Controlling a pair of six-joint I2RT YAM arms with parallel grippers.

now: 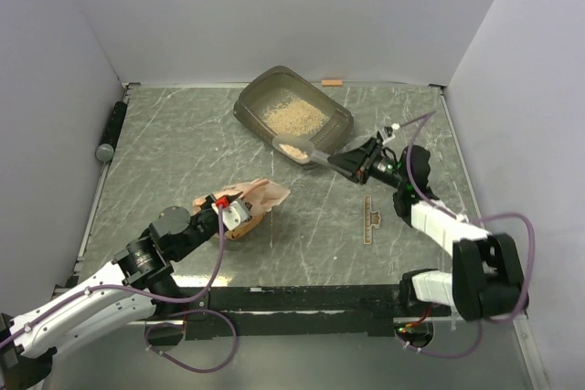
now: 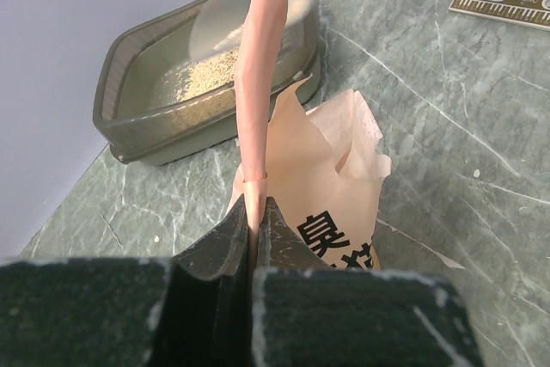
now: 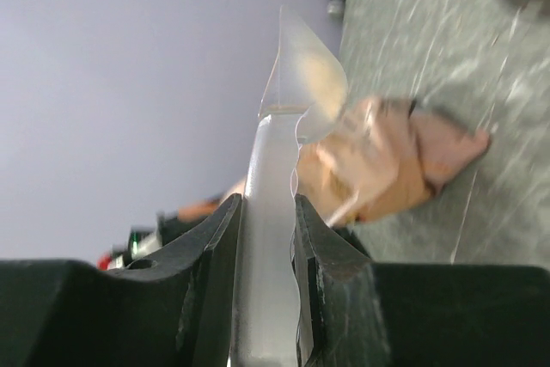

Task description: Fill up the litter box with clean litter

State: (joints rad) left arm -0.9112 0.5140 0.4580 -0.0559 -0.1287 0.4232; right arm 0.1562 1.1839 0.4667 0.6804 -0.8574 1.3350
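Though blurred, pink bag (image 3: 404, 156) behind scoop (image 3: 271, 186).

This looks like a robotics lab test cell. Plain white panel walls (image 1: 274, 6) box in a marble-patterned table (image 1: 183, 143). A left arm (image 1: 137, 267) and a right arm (image 1: 439, 226), trailing purple cables (image 1: 512, 217), are bolted at its near edge, with a ruler (image 1: 368, 219) lying nearby.

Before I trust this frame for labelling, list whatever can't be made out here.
Left wrist view: print on the bag is cut off by the left gripper; only two characters show.
Every view: how full the bag is, hidden by its own folds.
Right wrist view: the bag is blurred behind the scoop in the right gripper.
Top view: markings on the ruler are too small to read.
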